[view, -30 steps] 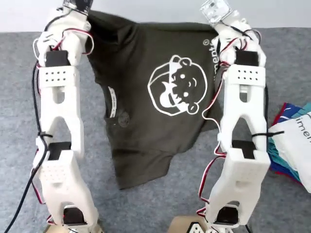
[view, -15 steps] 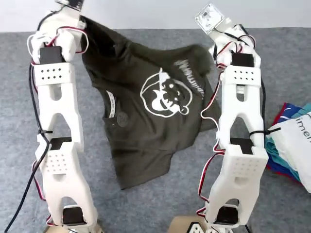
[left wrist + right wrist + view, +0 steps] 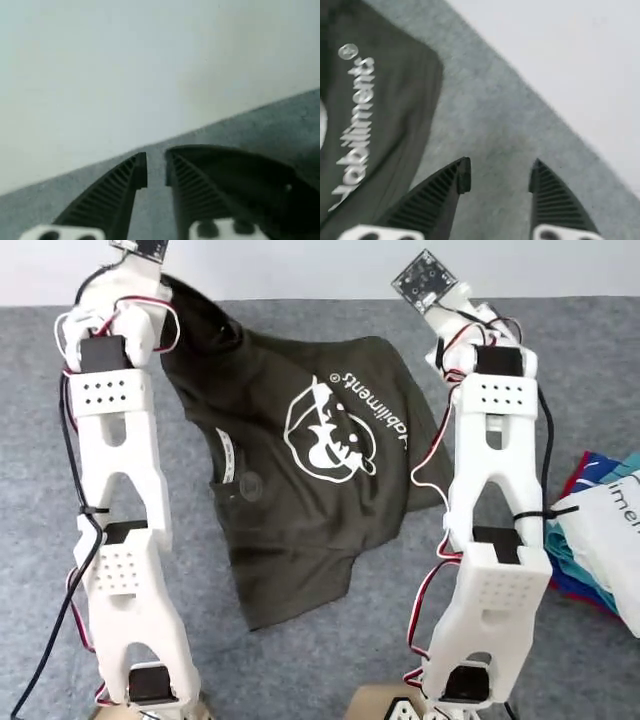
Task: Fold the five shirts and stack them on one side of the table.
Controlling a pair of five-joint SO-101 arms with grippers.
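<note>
From the high view, you had the dark shirt (image 3: 310, 490) spread on the grey table (image 3: 560, 370) between the two arms, white graphic facing up. Its far corner was raised off the table and ran up to the end of the left arm (image 3: 120, 440). The right arm (image 3: 495, 440) stood along the shirt's other side, and a pile of other shirts (image 3: 605, 530) lay at the table's right edge.

In the left wrist view, your left gripper (image 3: 156, 165) had its fingers almost together, with a thin slit between the tips. Dark fabric (image 3: 250, 175) bunched against one finger, but they were not clamped on the shirt's edge.

In the right wrist view, your right gripper (image 3: 497, 175) had its fingers apart with bare table between them, just beside the shirt's lettered edge (image 3: 365, 115) and not touching it.
</note>
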